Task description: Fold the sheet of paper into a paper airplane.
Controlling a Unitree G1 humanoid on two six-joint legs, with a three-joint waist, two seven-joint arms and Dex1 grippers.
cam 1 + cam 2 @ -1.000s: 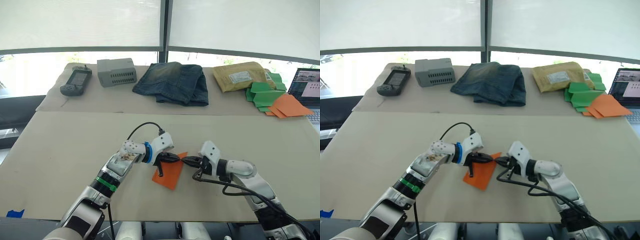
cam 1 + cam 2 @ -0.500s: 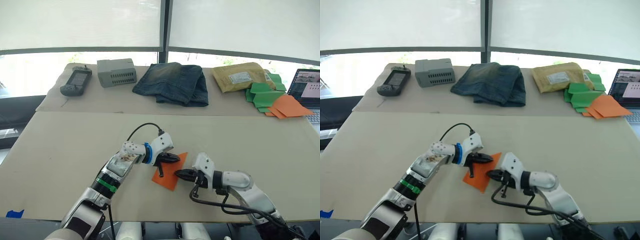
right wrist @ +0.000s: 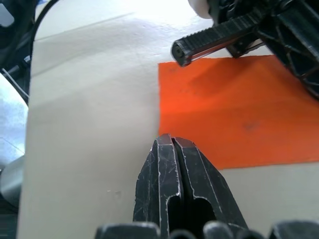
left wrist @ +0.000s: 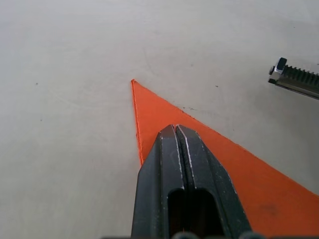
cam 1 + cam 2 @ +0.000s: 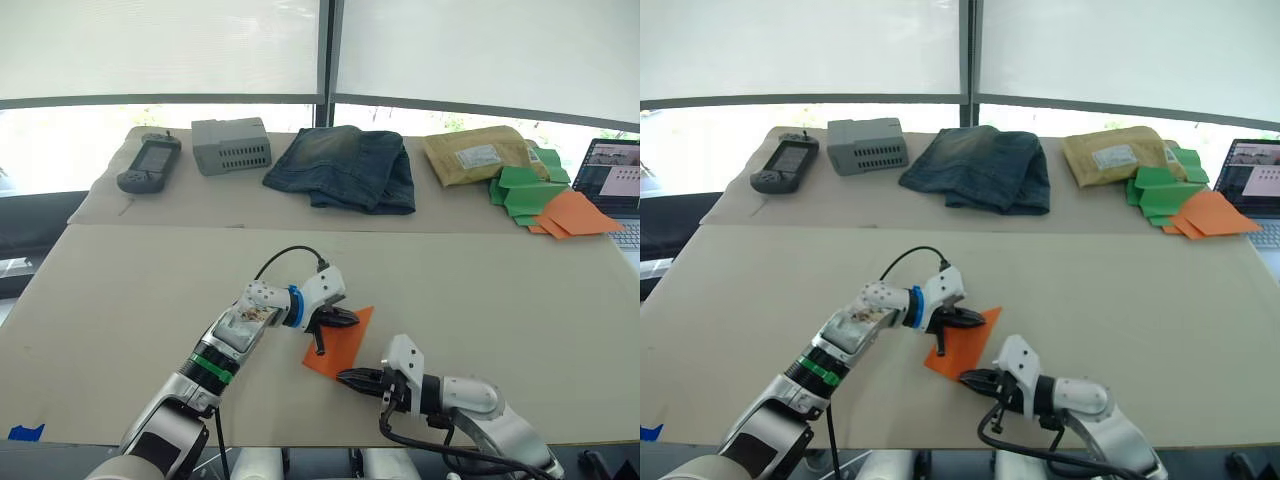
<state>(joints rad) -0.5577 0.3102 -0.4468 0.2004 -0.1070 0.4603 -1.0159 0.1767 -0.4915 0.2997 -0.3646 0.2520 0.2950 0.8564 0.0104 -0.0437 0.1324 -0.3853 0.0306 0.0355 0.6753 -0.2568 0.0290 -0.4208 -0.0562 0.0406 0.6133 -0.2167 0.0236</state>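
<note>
Pinning the folded orange sheet of paper [image 5: 340,343] flat on the table [image 5: 120,290] mid-crease, the left gripper [image 5: 349,320] is closed; the right gripper [image 5: 345,377], also closed, sits at its near edge, likely needing to press along the fold.

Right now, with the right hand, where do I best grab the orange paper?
Take the orange paper by its near corner, coming from the right hand side. It lies flat; the left hand presses on the far part, so that corner is free.

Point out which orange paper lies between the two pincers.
The bright orange sheet of paper lying mid-table; the paler orange papers sit far off beside the green ones.
</note>
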